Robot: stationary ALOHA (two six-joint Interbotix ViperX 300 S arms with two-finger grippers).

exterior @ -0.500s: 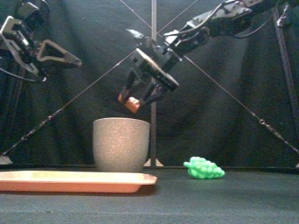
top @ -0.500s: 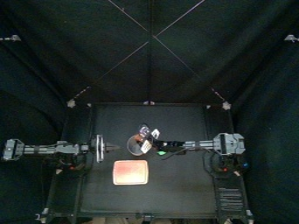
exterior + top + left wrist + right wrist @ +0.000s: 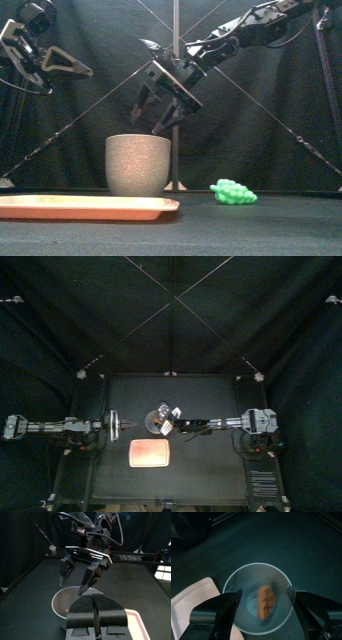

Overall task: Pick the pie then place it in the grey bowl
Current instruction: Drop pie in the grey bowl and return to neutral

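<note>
Two black arms are reaching over the table. The right gripper (image 3: 152,118) is hanging just above the bowl, jaws spread, gripping nothing. The left gripper (image 3: 95,598) is sitting high at the left, jaws pressed together, empty. One pink tray (image 3: 80,207) is lying nearest the front. One grey bowl (image 3: 138,165) is standing upright behind it. One green toy (image 3: 234,191) is sitting right of the bowl. One pie (image 3: 266,602) is lying inside the bowl.

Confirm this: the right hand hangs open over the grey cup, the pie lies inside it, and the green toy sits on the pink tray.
One slip: the front view shows the green toy on the table right of the grey cup, off the pink tray. The right hand does hang open over the cup, the pie inside it.
</note>
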